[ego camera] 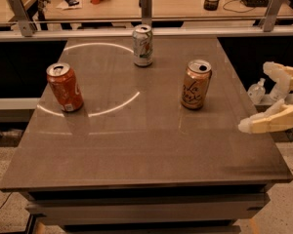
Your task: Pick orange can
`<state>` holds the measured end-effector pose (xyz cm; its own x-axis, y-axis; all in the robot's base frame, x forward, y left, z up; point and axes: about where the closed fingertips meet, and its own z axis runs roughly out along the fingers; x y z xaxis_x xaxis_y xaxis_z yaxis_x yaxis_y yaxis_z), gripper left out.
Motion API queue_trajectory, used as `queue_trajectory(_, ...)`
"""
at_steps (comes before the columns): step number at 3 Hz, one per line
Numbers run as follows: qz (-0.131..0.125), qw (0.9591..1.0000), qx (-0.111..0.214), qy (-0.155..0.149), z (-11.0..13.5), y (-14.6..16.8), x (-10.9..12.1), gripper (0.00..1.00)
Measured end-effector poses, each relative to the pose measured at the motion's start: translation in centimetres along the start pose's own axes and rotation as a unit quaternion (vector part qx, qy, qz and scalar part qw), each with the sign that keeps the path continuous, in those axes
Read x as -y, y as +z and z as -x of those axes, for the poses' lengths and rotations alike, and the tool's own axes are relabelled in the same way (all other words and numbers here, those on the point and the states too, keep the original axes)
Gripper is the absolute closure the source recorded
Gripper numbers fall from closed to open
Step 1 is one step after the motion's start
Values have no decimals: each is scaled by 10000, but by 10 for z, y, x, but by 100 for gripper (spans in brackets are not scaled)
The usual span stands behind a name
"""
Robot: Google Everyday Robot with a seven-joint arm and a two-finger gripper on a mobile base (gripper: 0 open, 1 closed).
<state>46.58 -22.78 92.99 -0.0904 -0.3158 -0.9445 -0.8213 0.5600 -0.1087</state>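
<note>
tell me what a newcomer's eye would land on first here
Three drinks cans stand apart on the dark table: the orange can right of centre, a red-orange can at the left and a white-and-green can at the back. The pale gripper hangs open off the table's right edge, clear of the orange can. A bright ring of reflected light curves across the tabletop between the left and back cans.

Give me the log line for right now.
phase: pre-grasp | gripper: open, off the table right edge | orange can: upright, right half of table, not touched | held: nothing
</note>
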Motion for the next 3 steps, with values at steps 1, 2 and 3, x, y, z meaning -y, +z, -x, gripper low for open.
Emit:
queue_trajectory(1, -75, 9989, 419, 182, -4, 7, 0, 0)
queue_trajectory(2, -203, 9977, 569, 294, -13, 16, 1, 0)
queue_trajectory(3, -202, 9977, 569, 293, -13, 16, 1, 0)
